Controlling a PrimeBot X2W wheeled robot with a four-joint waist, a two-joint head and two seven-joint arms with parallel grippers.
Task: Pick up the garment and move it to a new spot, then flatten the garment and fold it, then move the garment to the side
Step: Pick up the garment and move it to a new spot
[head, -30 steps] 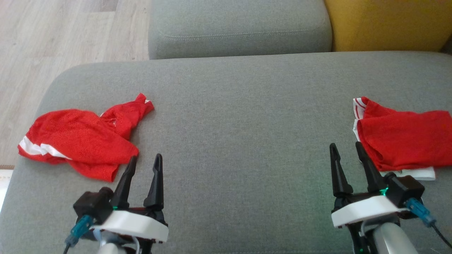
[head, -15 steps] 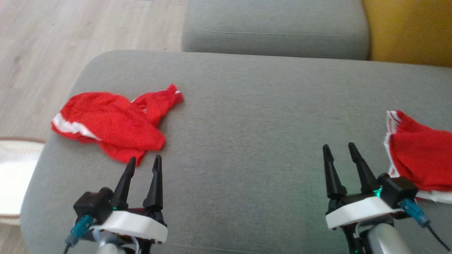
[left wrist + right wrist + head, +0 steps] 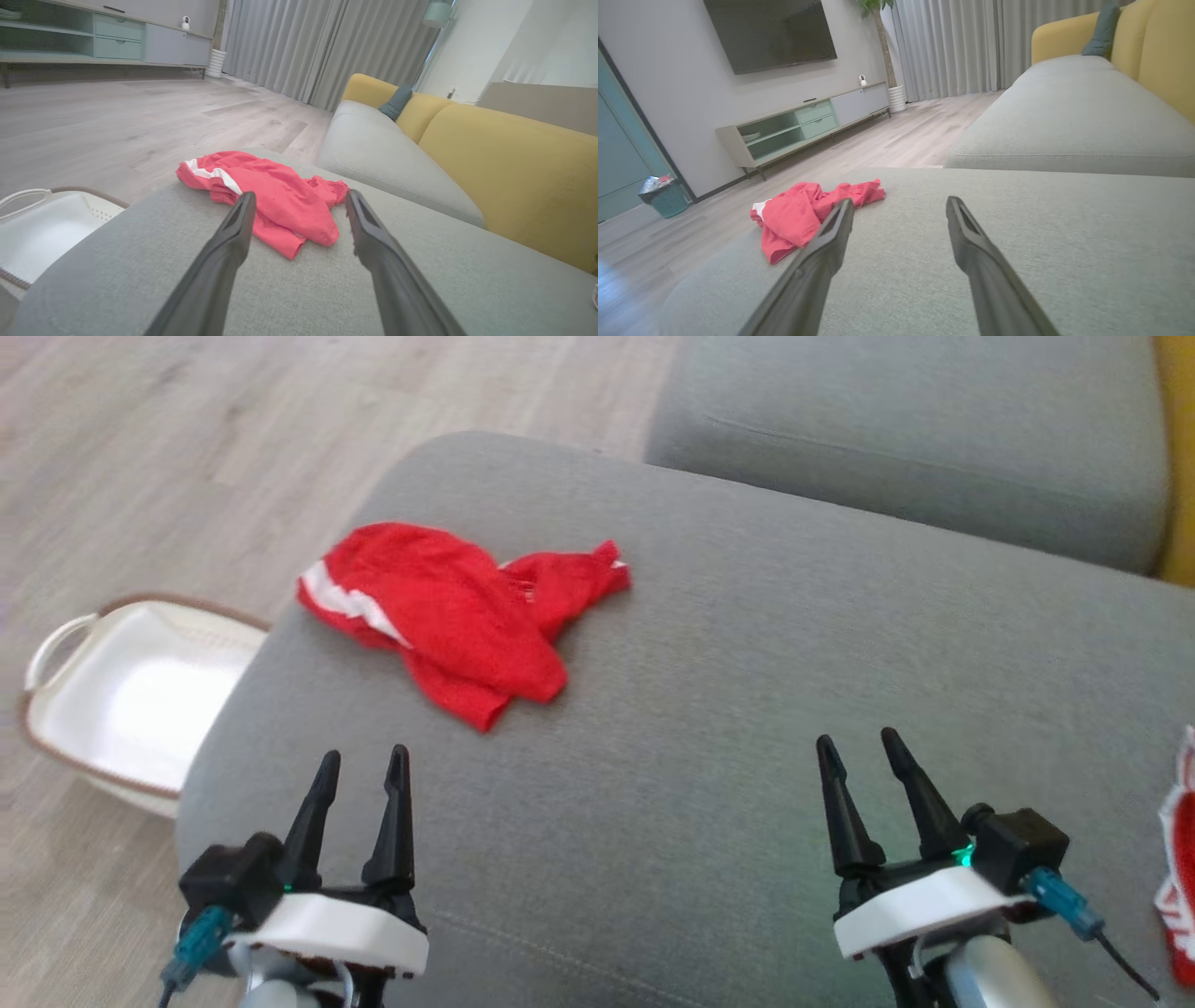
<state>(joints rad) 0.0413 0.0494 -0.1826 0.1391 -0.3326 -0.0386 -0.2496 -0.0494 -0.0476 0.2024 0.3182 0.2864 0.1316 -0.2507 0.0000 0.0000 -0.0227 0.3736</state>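
Observation:
A crumpled red garment [image 3: 457, 611] with a white stripe lies on the grey sofa seat [image 3: 728, 709] near its left end. It lies ahead of the fingers in the left wrist view [image 3: 271, 200] and to the left in the right wrist view [image 3: 803, 214]. My left gripper [image 3: 362, 767] hovers open a little short of it, nothing between its fingers [image 3: 233, 233]. My right gripper [image 3: 857, 747] is open too, over bare seat far to the garment's right.
A second red and white garment [image 3: 1178, 877] pokes in at the right edge. A white laundry basket [image 3: 56, 649] stands on the wooden floor left of the sofa. A grey cushion [image 3: 915, 439] and yellow backrest [image 3: 514, 172] lie beyond.
The head camera has swung to the left: the crumpled garment now sits nearer the middle, the basket has come into view, the right-hand garment has slid to the edge. Both grippers stay open.

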